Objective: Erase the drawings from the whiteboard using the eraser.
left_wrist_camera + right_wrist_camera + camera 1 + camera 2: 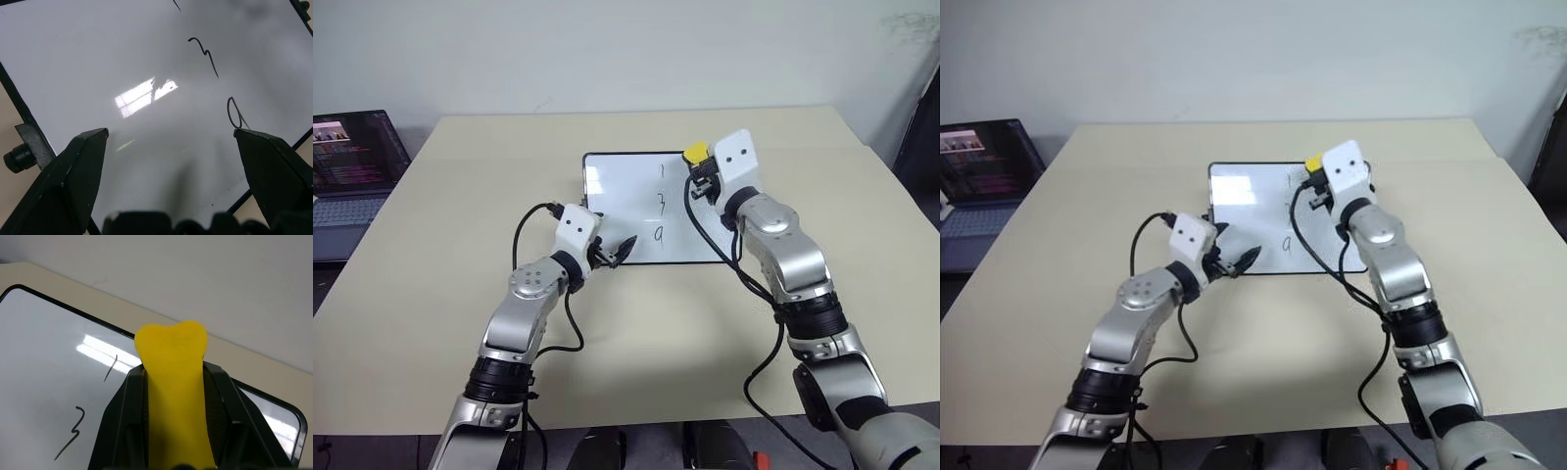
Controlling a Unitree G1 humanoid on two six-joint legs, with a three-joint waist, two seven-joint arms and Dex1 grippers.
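Nothing wiped yet: eraser [173,391] pinched tight in my right gripper [703,174], poised by the board's [617,211] far edge with all three marks [660,203] just below-left of it; left gripper [171,147] wide open, empty, at the near edge.

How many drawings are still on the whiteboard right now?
3, stacked in a column on the whiteboard: the "1" at the far end near the eraser, the "3" in the middle, the "9" nearest the robot. None looks hidden.
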